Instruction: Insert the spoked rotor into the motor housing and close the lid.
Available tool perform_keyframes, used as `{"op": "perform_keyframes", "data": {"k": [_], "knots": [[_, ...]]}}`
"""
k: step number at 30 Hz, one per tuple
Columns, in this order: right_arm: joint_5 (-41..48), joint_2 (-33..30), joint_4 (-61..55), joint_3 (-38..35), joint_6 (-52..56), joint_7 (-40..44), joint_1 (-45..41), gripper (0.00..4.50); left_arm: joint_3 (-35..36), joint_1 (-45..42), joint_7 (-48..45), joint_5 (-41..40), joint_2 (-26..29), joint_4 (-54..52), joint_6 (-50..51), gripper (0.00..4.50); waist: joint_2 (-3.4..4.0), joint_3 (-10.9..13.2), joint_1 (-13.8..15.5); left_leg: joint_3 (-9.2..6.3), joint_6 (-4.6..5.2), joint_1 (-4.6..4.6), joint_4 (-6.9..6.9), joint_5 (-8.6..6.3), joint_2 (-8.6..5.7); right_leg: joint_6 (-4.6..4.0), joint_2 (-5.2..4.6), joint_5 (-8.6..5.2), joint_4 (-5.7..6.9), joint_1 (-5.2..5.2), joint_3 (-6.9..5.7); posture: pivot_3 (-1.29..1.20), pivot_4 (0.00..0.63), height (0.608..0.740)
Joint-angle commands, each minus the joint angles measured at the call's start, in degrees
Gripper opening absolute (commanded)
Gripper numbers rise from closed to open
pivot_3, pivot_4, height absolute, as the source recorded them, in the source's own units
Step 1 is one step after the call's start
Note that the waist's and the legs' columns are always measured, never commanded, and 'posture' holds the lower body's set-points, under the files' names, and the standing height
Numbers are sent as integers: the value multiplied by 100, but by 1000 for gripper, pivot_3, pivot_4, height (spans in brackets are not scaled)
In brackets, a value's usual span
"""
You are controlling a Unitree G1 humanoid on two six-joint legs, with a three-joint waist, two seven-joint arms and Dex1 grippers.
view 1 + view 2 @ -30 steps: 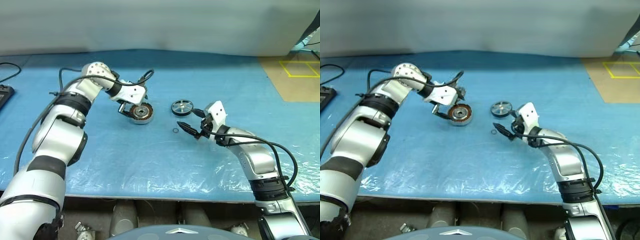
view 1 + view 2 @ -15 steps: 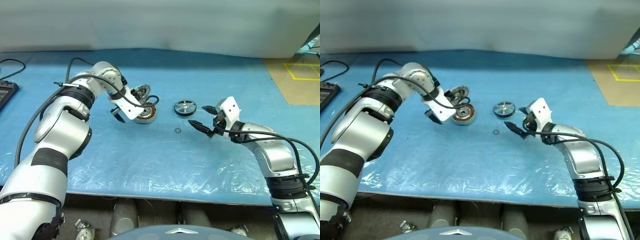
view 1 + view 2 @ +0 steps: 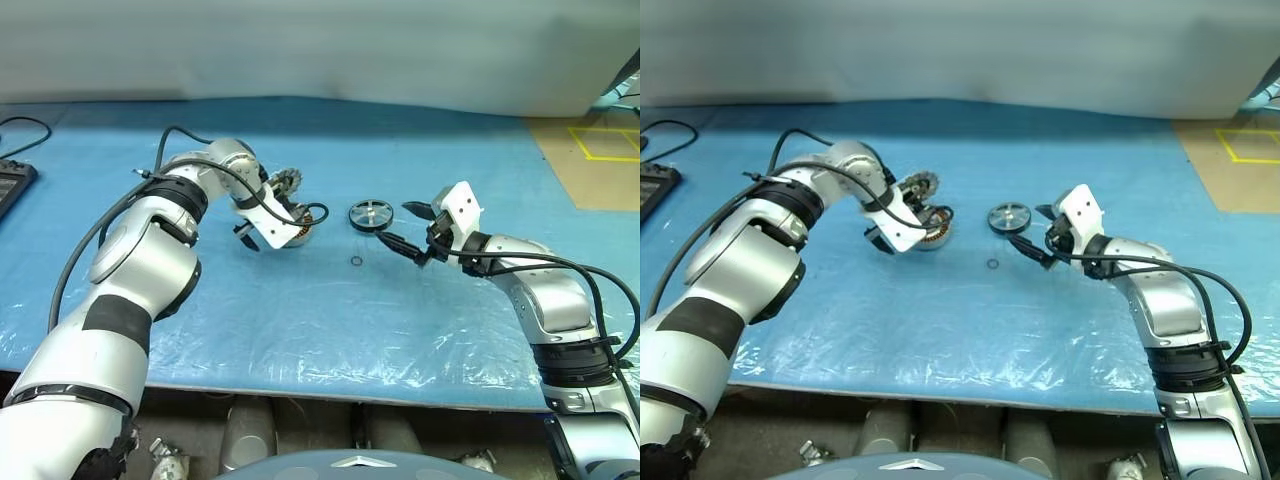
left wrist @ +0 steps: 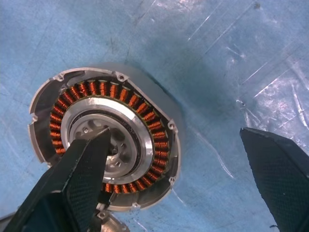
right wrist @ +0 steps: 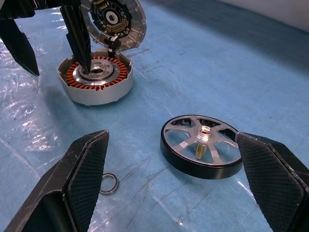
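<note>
Spoked rotor [image 5: 202, 147] flat on mat, shaft down, between spread right gripper [image 5: 183, 183] fingers. Motor housing [image 4: 104, 150] open face up, lid [image 5: 116, 19] tilted behind; left gripper [image 4: 178, 169] spread, one finger in bore. Small ring [image 5: 108, 183] nr rotor.

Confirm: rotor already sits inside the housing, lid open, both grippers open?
Not quite. The rotor lies on the mat, apart from the housing, as the right wrist view shows. The lid is open; left gripper and right gripper are open.

Head stereo pair looks down and forward over the blue table [image 3: 330, 330]. Left wrist camera peers close, straight down into the motor housing [image 4: 104, 150]; right wrist camera views it low, from across the spoked rotor [image 5: 202, 146].
</note>
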Motion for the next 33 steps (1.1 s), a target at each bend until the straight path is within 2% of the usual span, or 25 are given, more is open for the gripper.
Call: {"op": "perform_keyframes", "data": {"k": [1,15,21,33], "knots": [[24,-50,-90,-117,-54,-9,-70,4452,-109,-170,157,182,4,25,4,4494,0,0,-1,0,0,0,0,0,0,0,0,0,0,0,0,0,150,740],[-6,-52,-56,-68,-94,45,-49,4452,74,-426,452,152,58,140,198,4494,-3,2,-3,-1,0,-2,4,0,1,0,1,0,2,0,0,0,150,740],[-32,-36,28,-37,-119,84,-128,4452,-13,-244,396,210,175,107,51,4494,-3,3,-3,-1,0,-1,4,0,1,1,1,0,2,0,0,0,150,740],[-56,-21,10,-25,-115,93,-165,4452,-126,14,697,379,33,145,157,4494,-9,7,0,-2,0,-1,5,0,2,0,1,0,2,1,-1,0,150,740]]}}
